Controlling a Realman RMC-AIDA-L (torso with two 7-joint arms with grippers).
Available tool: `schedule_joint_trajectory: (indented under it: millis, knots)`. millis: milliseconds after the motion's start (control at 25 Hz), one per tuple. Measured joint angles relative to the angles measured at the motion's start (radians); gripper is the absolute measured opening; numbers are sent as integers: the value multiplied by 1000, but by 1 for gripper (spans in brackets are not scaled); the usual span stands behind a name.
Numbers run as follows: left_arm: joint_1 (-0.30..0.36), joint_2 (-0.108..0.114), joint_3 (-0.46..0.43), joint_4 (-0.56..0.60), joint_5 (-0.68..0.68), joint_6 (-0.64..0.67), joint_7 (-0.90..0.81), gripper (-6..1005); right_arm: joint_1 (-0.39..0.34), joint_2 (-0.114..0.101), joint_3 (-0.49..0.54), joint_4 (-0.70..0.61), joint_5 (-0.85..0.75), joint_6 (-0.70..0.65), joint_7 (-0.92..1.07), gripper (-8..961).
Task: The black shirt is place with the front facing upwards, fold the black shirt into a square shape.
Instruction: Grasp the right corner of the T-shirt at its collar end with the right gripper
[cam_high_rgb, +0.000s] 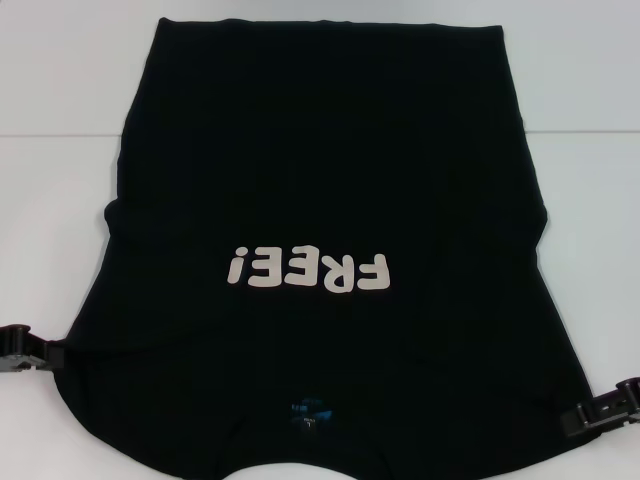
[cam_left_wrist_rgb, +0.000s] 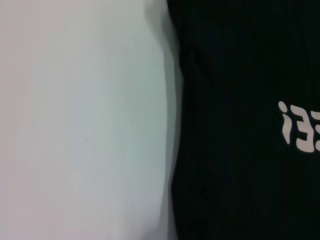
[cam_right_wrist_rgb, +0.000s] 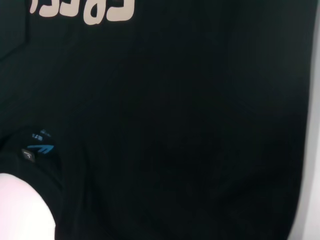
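Observation:
The black shirt (cam_high_rgb: 320, 180) lies spread flat on the white table (cam_high_rgb: 60, 150), front up, with its collar toward me. Its white "FREE!" print (cam_high_rgb: 308, 270) reads upside down from the head view, and a small blue neck label (cam_high_rgb: 308, 410) shows at the collar. My left gripper (cam_high_rgb: 42, 352) sits low at the shirt's left edge, by the sleeve. At the shirt's right edge, beside the other sleeve, is my right gripper (cam_high_rgb: 588, 414). The left wrist view shows the shirt (cam_left_wrist_rgb: 240, 175) next to bare table (cam_left_wrist_rgb: 80, 125). The shirt (cam_right_wrist_rgb: 190, 125) and label (cam_right_wrist_rgb: 40, 147) fill the right wrist view.
White tabletop surrounds the shirt on the left, right and far sides. A faint seam line (cam_high_rgb: 580, 132) crosses the table at the far end. The shirt's hem (cam_high_rgb: 330, 25) reaches close to the far edge of the head view.

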Motion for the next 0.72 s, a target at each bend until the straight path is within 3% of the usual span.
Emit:
schedule_joint_trajectory:
  millis: [320,720]
  knots:
    - [-4,2,1,0,5,-5,0,32,-5,-15,5,0,-1,3,9,788]
    - [-6,3,1,0,2,-8,0,33,10,4,3,-4,-39,12,11,787]
